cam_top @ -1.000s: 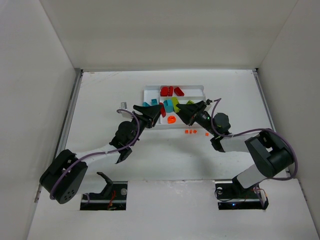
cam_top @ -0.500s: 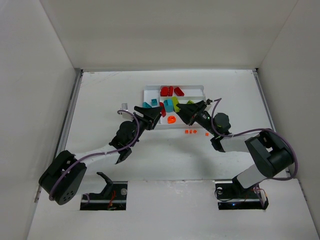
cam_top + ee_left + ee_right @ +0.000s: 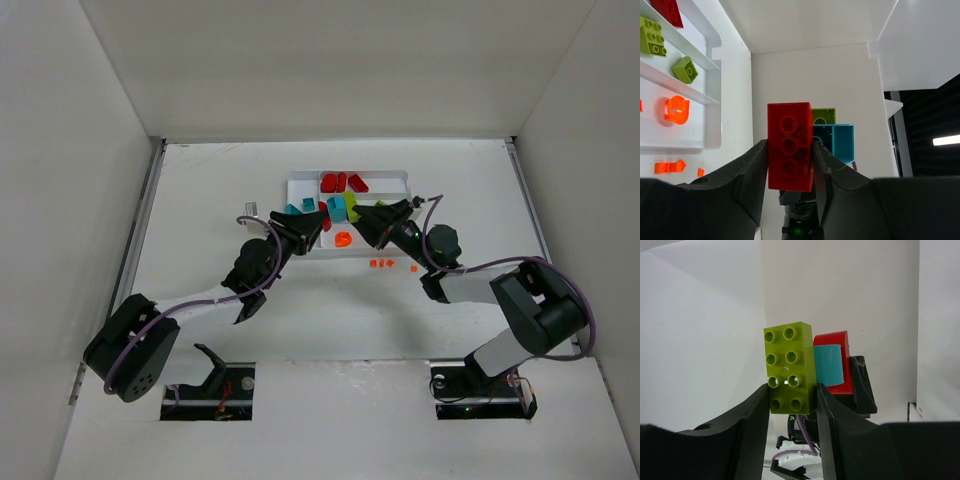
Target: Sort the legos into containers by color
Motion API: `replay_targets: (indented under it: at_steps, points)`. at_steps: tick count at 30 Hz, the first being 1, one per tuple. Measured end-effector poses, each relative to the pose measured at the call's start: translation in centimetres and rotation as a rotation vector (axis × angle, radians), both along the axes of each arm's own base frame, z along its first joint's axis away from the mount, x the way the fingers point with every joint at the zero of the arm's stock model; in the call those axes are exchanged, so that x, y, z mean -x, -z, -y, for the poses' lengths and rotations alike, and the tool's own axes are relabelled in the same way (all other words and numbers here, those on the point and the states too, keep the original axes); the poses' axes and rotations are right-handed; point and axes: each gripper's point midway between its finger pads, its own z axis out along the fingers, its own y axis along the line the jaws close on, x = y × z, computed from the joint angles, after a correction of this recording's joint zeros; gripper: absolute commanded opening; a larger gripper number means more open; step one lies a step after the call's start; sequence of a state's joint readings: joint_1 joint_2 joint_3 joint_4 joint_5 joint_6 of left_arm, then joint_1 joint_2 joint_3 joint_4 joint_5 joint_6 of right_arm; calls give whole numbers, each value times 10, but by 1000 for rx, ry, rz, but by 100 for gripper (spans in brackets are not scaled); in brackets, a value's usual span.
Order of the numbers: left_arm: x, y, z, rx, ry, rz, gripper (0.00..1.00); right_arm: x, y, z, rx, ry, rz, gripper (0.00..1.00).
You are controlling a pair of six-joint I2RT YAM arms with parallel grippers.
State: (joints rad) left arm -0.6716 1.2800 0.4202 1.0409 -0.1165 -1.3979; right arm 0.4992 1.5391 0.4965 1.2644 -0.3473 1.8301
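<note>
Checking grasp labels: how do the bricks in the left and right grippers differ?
Colour: the left gripper holds a red brick, the right gripper a lime green brick. Facing: the red brick shows its hollow underside to its wrist camera, the lime green brick its eight studs. Shared: each is pinched across its long sides.

Left arm (image 3: 190, 305) and right arm (image 3: 468, 285) look the same tbh: chunky black joints, white link shells, purple cable (image 3: 800, 424) looped along each, smooth matte black fingers (image 3: 735, 195).
</note>
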Motion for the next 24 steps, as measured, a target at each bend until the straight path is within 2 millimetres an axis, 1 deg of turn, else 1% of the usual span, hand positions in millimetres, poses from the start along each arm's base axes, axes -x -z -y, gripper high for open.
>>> replay_targets:
  at_steps: [3, 6, 10, 14, 16, 20, 24]
  points:
    - [0, -1, 0, 1, -1, 3, 15, 0, 0, 0, 0, 0, 0, 22]
    - [-1, -1, -1, -1, -1, 5, 10, -1, 0, 0, 0, 2, 0, 22]
    - [1, -3, -2, -13, 12, 19, 9, -2, 1, 8, 5, 3, 2, 22]
    - [-3, -3, -17, -31, -24, 32, 8, -12, -7, 32, -5, 67, 21, 22]
    - [-6, -3, -22, -45, -40, 36, 8, -16, -9, 40, -8, 89, 29, 22]
    - [-6, 3, -24, -83, -40, 34, 9, -15, 1, 44, 10, 92, 17, 22]
    - [-5, 9, -21, -119, -21, 31, 9, -19, 20, 52, 61, 106, 10, 21]
